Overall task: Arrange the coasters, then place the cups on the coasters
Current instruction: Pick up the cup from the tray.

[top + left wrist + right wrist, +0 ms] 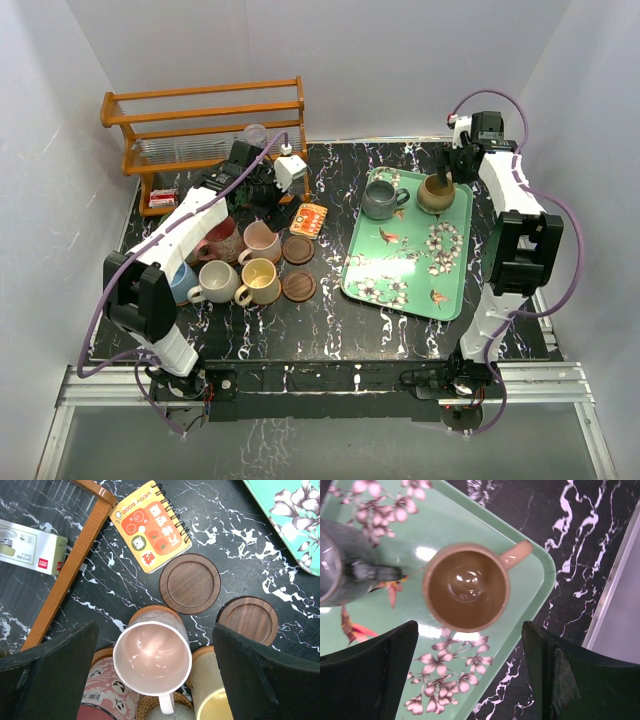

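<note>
Two claws, both spread wide: the left claw (pixel 155 677) hangs over the pink mug (pixel 152 657) (two bare coasters (pixel 190 583) just beside), the right claw (pixel 470 650) hovers over the tan mug (pixel 466 586) on the green tray (pixel 470 525).

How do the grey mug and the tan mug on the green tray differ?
The grey mug is dark and bluish, while the tan mug is light brown. The grey mug's handle points toward the tan mug, but the tan mug's handle points out to the rim of the green tray. The right gripper hangs open over the tan mug, and nothing hangs over the grey mug. Both stand upright on the tray, neither on a coaster.
</note>
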